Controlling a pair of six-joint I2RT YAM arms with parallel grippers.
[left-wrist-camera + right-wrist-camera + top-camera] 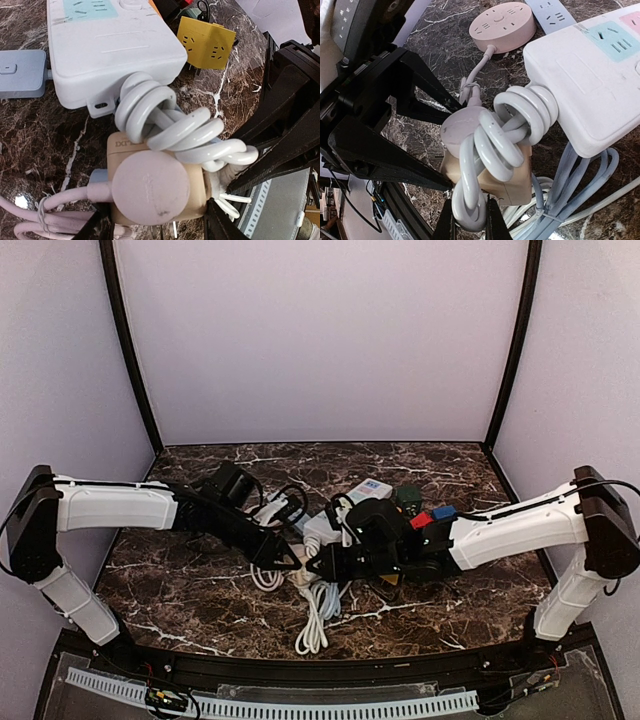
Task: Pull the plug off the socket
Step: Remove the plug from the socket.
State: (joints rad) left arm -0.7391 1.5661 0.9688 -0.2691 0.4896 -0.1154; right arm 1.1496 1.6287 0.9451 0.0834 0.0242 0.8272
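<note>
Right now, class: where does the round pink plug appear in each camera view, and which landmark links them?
Top external: round pink plug mid-frame, tiny.
Left wrist: bottom centre, on the beige socket cube.
Right wrist: left of centre, under white cable loops.
Shared landmark: white power strip, in all three.

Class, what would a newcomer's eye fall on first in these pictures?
A round pink plug sits in a beige socket cube at the centre of the table, with a thick white cable coiled over both. The left tool and right tool meet there; a yellow socket cube stands out nearby.
</note>
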